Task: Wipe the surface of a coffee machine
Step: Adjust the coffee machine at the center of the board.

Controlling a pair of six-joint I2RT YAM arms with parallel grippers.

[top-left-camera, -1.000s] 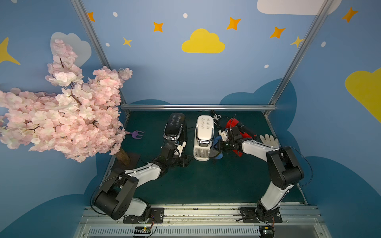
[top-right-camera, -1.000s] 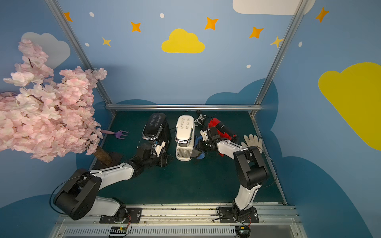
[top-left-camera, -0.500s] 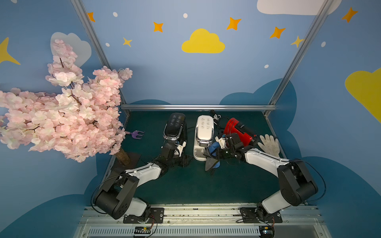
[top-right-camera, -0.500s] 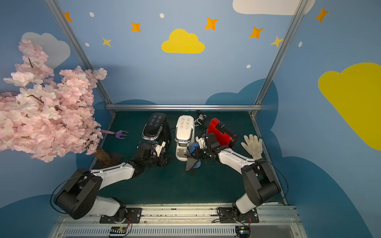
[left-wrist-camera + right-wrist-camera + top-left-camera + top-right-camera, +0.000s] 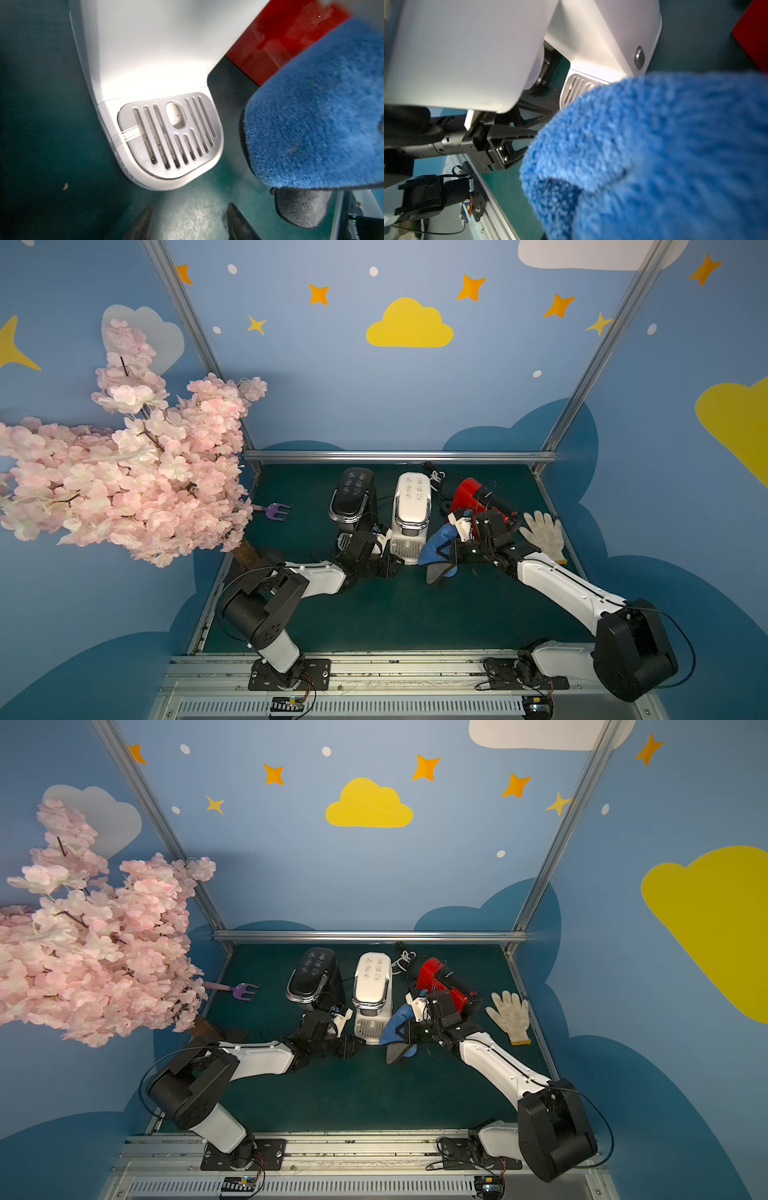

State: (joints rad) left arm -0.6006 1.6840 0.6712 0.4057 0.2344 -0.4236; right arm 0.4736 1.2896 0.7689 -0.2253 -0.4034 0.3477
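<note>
Holding a blue cloth [image 5: 436, 542] bunched up, my right gripper [image 5: 448, 549] has its jaws clamped tight on the fabric. The cloth hangs just off the lower front corner of the white coffee machine [image 5: 411, 506], on the side that faces the red coffee machine [image 5: 467, 495]. Its grey backing droops lowest, close over the green worktop [image 5: 374, 614]. From these views I cannot tell whether the cloth actually touches the white housing. In the right wrist view the blue pile fills most of the picture and hides the fingers.

My left gripper [image 5: 191, 224] sits low over the worktop, directly in front of the white machine's drip tray [image 5: 168, 135]. Its jaws stand partly apart with nothing between them, and a strip of bare worktop separates the fingertips from the tray's rim. The metal grate of the tray shows dark specks in its slots.

The white machine stands upright in the middle of the back row, with a black coffee machine [image 5: 353, 493] just beside it on my left. Beyond the red machine a white work glove [image 5: 544, 533] lies flat. A purple toy fork [image 5: 277, 512] lies near the artificial cherry-blossom tree [image 5: 124, 472].
</note>
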